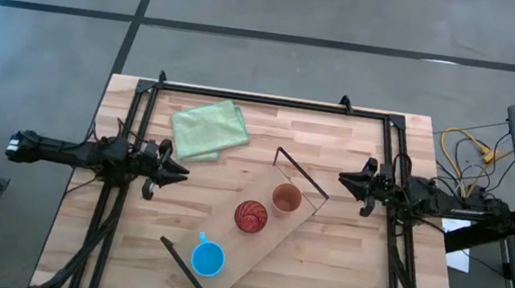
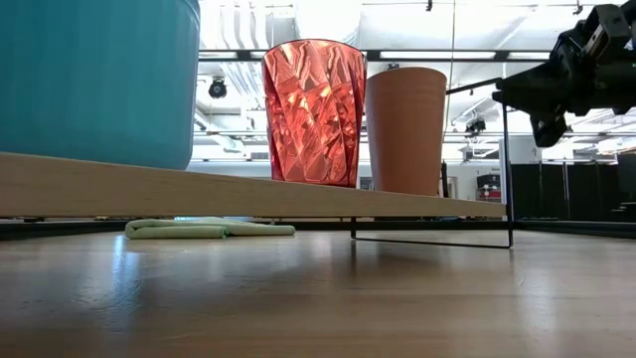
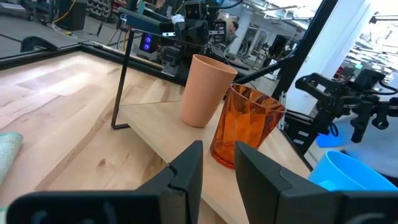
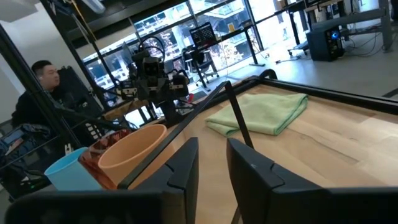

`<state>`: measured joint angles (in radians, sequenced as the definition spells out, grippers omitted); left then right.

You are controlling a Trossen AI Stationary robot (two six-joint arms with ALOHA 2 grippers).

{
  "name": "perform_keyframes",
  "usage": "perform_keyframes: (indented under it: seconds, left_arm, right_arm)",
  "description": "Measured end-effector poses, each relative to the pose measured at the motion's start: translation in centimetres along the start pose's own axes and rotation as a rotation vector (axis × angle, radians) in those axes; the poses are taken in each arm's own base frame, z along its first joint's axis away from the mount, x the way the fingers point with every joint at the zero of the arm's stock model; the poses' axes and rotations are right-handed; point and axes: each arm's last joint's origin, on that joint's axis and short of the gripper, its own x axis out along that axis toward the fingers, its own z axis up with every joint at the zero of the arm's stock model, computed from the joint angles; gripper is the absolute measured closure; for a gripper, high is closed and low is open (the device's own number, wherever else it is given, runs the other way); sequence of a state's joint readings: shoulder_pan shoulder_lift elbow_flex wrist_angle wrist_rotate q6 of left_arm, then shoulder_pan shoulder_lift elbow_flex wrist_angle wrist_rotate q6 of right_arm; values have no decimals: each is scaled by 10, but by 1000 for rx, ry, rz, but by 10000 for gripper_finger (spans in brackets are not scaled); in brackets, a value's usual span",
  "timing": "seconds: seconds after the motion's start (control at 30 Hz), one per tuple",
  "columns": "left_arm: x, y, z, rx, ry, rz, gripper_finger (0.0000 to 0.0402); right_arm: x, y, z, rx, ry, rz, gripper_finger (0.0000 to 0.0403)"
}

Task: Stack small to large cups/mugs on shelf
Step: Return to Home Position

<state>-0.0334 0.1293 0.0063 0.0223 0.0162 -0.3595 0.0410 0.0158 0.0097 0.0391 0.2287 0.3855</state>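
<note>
The shelf (image 1: pixel 264 241), a light-wood board on black frame ends, lies slantwise on the table's middle. Three cups stand upright on it in a row: the blue mug (image 1: pixel 208 258) at its near left end, the red ribbed tumbler (image 1: pixel 250 216) in the middle, and the brown-orange cup (image 1: pixel 286 200) toward its far right end. None is inside another. My left gripper (image 1: pixel 176 168) is open and empty, left of the shelf, pointing at the cups (image 3: pixel 217 146). My right gripper (image 1: pixel 343 179) is open and empty, right of the shelf's far end (image 4: pixel 212 142).
A folded green cloth (image 1: pixel 209 127) lies on the table behind the shelf, toward the far left. Black frame rails (image 1: pixel 274 100) run along the table's far edge and both sides. A person (image 4: pixel 37 87) sits beyond the table's left side.
</note>
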Motion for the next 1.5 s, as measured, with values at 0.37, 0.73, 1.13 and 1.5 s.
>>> perform_keyframes:
  seconds: [0.37,0.73,1.13,1.5]
  left_arm:
    - [0,0,0,0,0,0,324]
    - [0,0,0,0,1,1,324]
    - [0,0,0,0,0,1,324]
    - [0,0,0,0,-1,1,324]
  right_arm:
    - [0,0,0,0,0,0,328]
    - [0,0,0,0,0,0,327]
    - [0,0,0,0,0,0,326]
    - [0,0,0,0,0,0,329]
